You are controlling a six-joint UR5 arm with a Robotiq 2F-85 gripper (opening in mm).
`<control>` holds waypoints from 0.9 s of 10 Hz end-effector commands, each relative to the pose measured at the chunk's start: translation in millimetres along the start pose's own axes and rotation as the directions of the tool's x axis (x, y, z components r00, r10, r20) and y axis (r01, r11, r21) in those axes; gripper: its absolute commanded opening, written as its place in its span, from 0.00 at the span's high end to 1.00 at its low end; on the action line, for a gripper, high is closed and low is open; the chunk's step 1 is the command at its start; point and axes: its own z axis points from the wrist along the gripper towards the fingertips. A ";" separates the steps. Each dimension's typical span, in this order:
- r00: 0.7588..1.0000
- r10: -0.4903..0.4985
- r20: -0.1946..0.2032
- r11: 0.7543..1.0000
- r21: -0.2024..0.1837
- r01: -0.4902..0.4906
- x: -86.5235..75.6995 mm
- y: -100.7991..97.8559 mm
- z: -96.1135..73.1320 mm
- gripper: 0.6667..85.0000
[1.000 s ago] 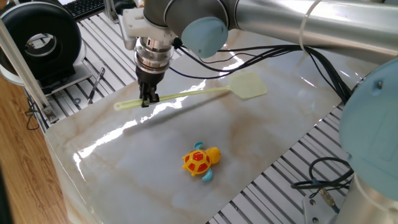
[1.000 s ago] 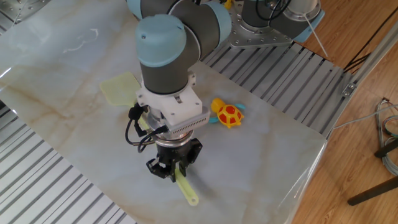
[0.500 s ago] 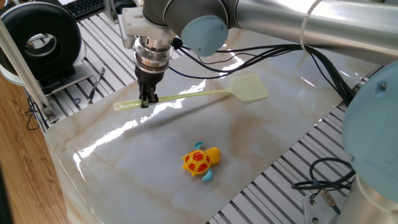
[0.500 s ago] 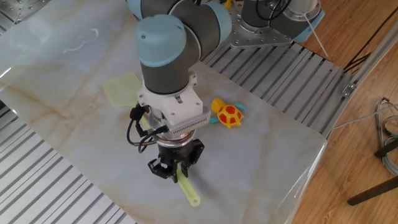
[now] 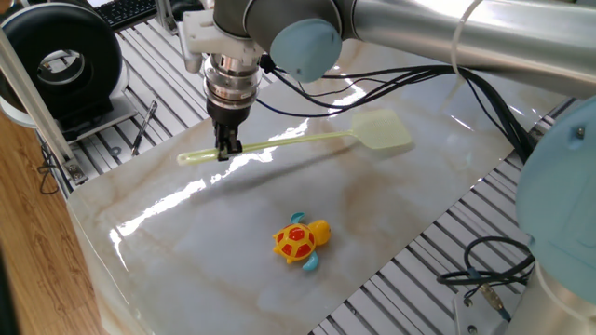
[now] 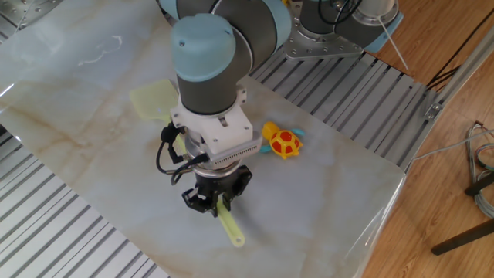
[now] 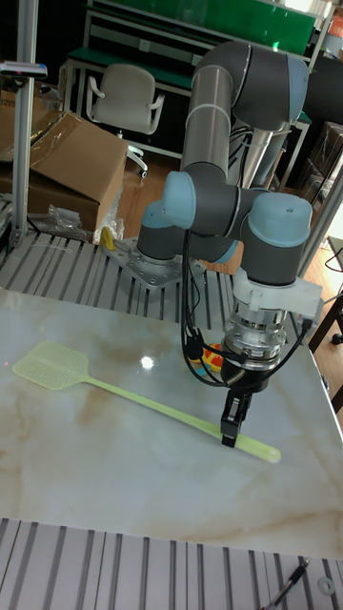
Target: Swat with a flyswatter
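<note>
Black two-finger gripper points straight down, fingers pinched on the thin handle of the pale yellow-green plastic flyswatter, near its end. Swatter is roughly level just above the glossy marble worktop; can't tell if the square mesh head touches it. Orange-and-yellow toy turtle sits on the worktop, well apart from the handle.

Arm bent over the table, wrist vertical; gripper points straight down, fingers closed tight
</note>
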 end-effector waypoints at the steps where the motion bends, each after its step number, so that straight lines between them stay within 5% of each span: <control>1: 1.000 -0.005 -0.021 1.000 0.023 0.005 11.3 -6.0 2.1 0.98; 4: 1.000 -0.005 -0.019 0.999 0.033 0.006 20.0 -6.5 14.5 0.97; 5: 1.000 -0.006 -0.002 0.999 0.033 0.006 17.2 -5.4 17.1 0.84; 6: 1.000 -0.008 0.014 1.000 0.025 0.008 12.0 -3.2 16.6 0.55; 7: 1.000 -0.009 0.019 1.000 0.026 0.008 10.0 -3.7 16.4 0.41; 9: 1.000 -0.015 0.026 1.000 0.025 0.015 7.6 -3.6 15.5 0.36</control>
